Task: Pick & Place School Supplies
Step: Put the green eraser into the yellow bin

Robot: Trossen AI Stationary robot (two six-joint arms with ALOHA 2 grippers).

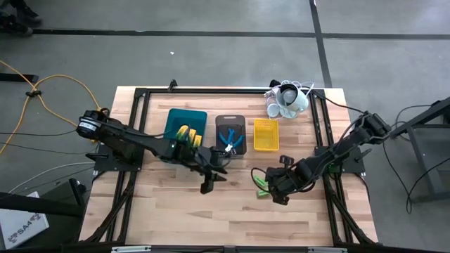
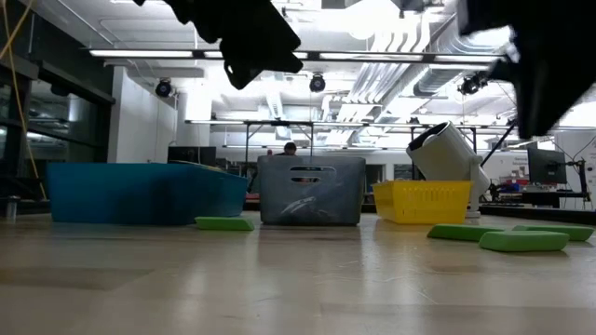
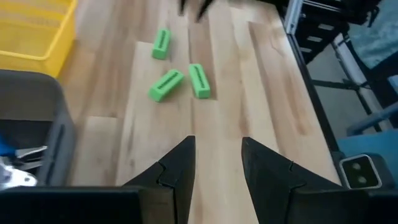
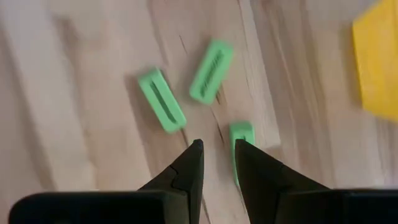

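Three short green sticks (image 4: 161, 99), (image 4: 211, 70), (image 4: 241, 140) lie flat on the wooden table near its right front. My right gripper (image 4: 217, 144) hangs just above them, pointing steeply down, open by a narrow gap with nothing between the fingers; the nearest stick lies partly behind one fingertip. My left gripper (image 3: 217, 142) hovers open above the table's middle (image 1: 207, 187), with the same sticks (image 3: 166, 84) ahead of it. Another green stick (image 2: 223, 223) lies in front of the trays. Yellow-and-green boxes (image 1: 188, 133) sit in the teal tray (image 1: 176, 119). Blue-handled pliers (image 1: 228, 139) lie in the grey tray (image 1: 230, 121).
A yellow mesh tray (image 1: 266, 133) stands to the right of the grey one. A white cup-like cluster with cords (image 1: 287, 100) sits at the far right corner. Black frame rails (image 1: 330, 169) run along the table's sides. Bare wood stretches across the near half.
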